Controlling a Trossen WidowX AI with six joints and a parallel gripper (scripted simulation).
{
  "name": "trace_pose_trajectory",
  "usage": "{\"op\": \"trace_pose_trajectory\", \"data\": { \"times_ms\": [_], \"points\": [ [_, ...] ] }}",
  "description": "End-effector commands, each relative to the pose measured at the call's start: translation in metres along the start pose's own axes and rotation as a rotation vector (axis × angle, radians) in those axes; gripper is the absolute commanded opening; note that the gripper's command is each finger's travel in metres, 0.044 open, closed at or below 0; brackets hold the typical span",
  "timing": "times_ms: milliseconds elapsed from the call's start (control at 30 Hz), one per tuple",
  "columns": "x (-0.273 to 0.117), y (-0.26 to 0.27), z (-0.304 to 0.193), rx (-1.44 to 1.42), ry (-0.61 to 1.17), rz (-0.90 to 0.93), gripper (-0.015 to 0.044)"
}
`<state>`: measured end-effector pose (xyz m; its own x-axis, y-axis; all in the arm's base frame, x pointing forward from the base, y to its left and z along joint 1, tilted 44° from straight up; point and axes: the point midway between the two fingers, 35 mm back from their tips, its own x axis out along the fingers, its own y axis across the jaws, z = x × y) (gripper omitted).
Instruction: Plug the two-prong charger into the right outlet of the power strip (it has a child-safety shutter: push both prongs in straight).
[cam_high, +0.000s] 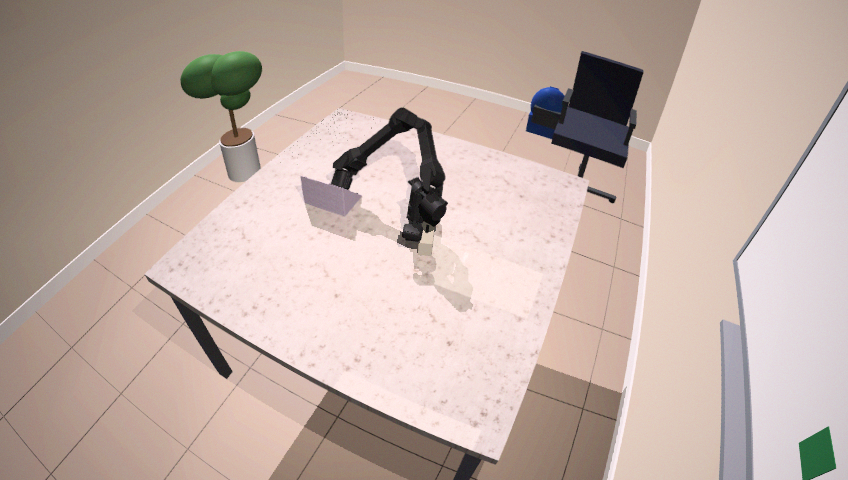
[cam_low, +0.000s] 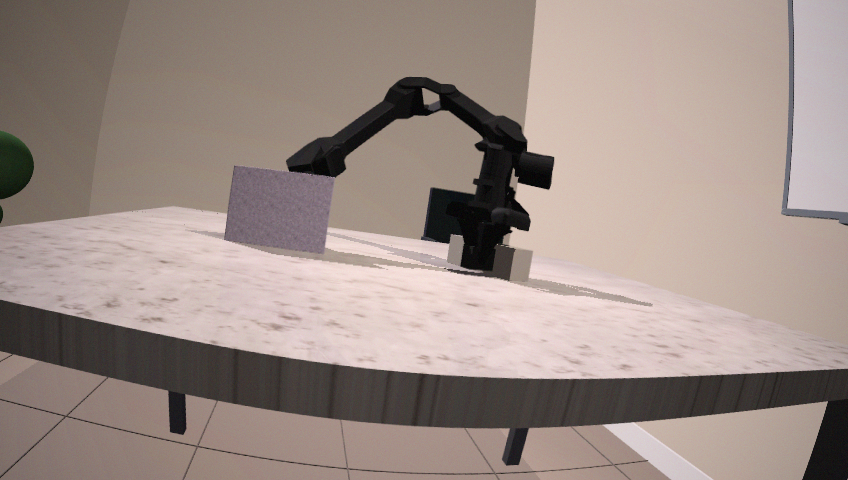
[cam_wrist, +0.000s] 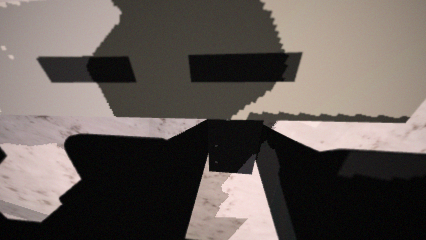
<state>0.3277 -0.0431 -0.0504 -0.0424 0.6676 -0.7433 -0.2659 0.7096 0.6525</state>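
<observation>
Gripper (cam_high: 409, 242) (cam_low: 477, 265) (cam_wrist: 231, 125) pointing down, low at the tabletop (cam_high: 357, 315) (cam_low: 368, 321). Jaws partway apart, narrow gap, clamped on a small dark block, apparently the charger (cam_wrist: 233, 150). In the wrist view, dark block between both fingers, right by the near edge of the pale power strip (cam_high: 424, 243) (cam_low: 515, 263) (cam_wrist: 350, 77). Actual contact with the strip: cannot tell. Prongs: hidden, seating in the right outlet also unclear. Two dark slots on the strip's pale face, both ahead of the fingers in the wrist view. In the exterior view, pale parts on both sides of the fingers. Lilac panel (cam_high: 324, 196) (cam_low: 279, 209) upright on the tabletop, well apart from the gripper, near the arm's base.
</observation>
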Motion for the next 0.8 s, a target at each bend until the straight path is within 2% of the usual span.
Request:
{"op": "trace_pose_trajectory", "data": {
  "times_ms": [0,767],
  "points": [
    [-0.0015,0.0007,0.0079,-0.02,-0.02,-0.002,0.0],
    [0.0003,-0.0001,-0.0002,0.0,0.001,0.0,0.0]
  ]
}}
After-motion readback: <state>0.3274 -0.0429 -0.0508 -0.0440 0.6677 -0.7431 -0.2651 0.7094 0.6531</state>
